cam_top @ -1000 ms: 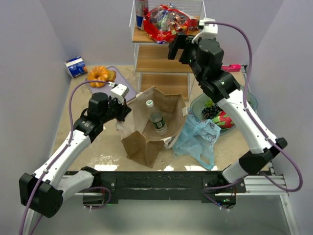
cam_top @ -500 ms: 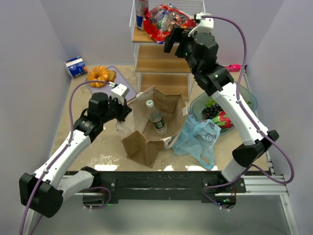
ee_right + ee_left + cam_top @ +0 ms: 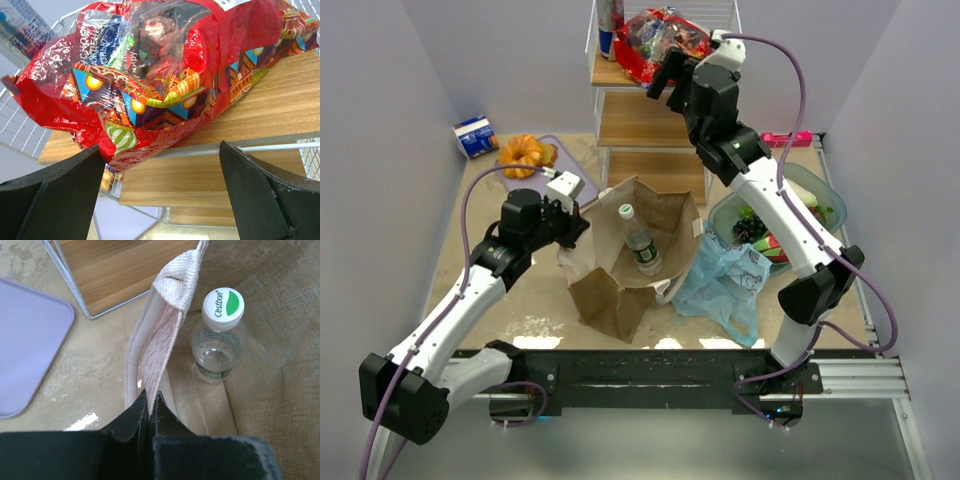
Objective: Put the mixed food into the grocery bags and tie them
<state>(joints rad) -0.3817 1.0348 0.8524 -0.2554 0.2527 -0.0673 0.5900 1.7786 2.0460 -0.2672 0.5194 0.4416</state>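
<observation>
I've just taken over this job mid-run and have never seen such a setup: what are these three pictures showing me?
Two white robot arms are bolted to the near edge of a table. The wide picture looks down from above and behind them. The other two pictures come from a camera on each wrist.

The left hand is shut on the white handle of the brown paper bag, which already holds a clear bottle. The right hand is open and faces the red snack packet on the top level of the shelf rack, where a drink can also stands.

Also on the table are a light-blue plastic bag, a green bowl with grapes, a pastry and a small carton.
</observation>
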